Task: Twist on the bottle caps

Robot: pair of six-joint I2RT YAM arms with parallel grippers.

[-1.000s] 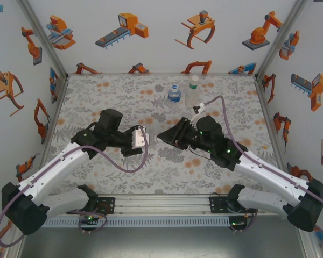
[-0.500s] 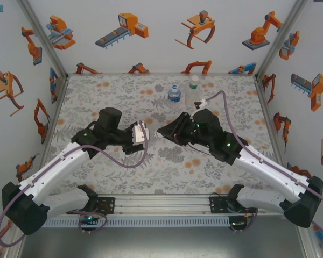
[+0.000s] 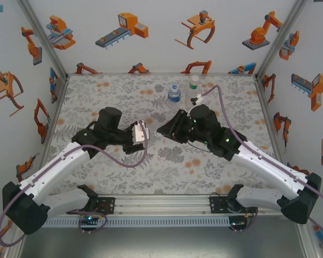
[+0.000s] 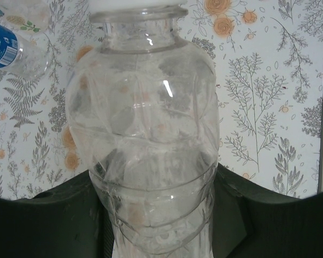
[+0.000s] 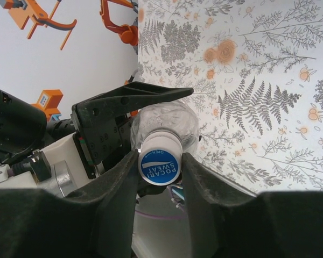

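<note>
Floral mat, robot-sticker walls; left gripper clamped on clear bottle, cap pinched between right gripper jaws

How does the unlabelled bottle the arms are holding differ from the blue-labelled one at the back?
The unlabelled bottle is bare; the blue-labelled bottle wears a blue wrap. The unlabelled bottle is held sideways above the mat; the blue-labelled bottle stands upright on it, untouched. Both are clear plastic.
</note>
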